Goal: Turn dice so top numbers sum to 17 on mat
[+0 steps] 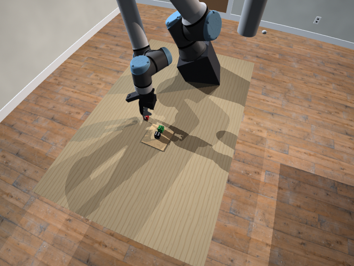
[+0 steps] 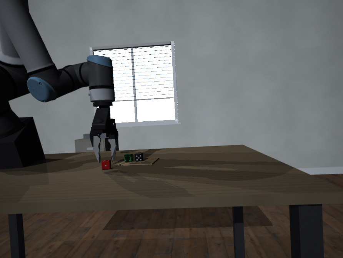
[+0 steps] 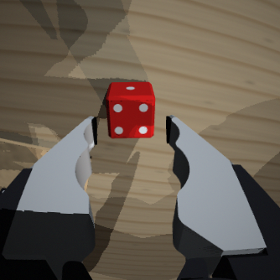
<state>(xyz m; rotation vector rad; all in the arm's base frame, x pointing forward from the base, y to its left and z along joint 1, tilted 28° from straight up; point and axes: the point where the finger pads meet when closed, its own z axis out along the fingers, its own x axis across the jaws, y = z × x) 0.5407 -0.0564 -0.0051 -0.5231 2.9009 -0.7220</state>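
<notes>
Locate red cubic die with white pips (image 1: 146, 118) (image 2: 106, 165) (image 3: 131, 115) on wood-grained counter (image 1: 185, 200) (image 2: 193, 183) (image 3: 210, 42), off thin tan mat (image 1: 155, 145) (image 2: 148, 161). From grey metallic claw (image 1: 146, 114) (image 2: 105, 160) (image 3: 131, 118) (fingers apart, unloaded), judge offset as 12 o'clock in wrist view, and below. Correct that offset before gripping.

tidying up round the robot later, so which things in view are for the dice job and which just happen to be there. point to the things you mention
For the job:
- red die (image 1: 146, 118) (image 2: 106, 165) (image 3: 131, 113)
- green die (image 1: 160, 128) (image 2: 128, 157)
- black die (image 1: 157, 135) (image 2: 139, 157)
- mat (image 1: 154, 144) (image 2: 148, 161)
- gripper (image 1: 146, 114) (image 2: 106, 161) (image 3: 131, 118)

Not part of it:
- window (image 2: 155, 111)
- wall outlet (image 1: 316, 20)
</notes>
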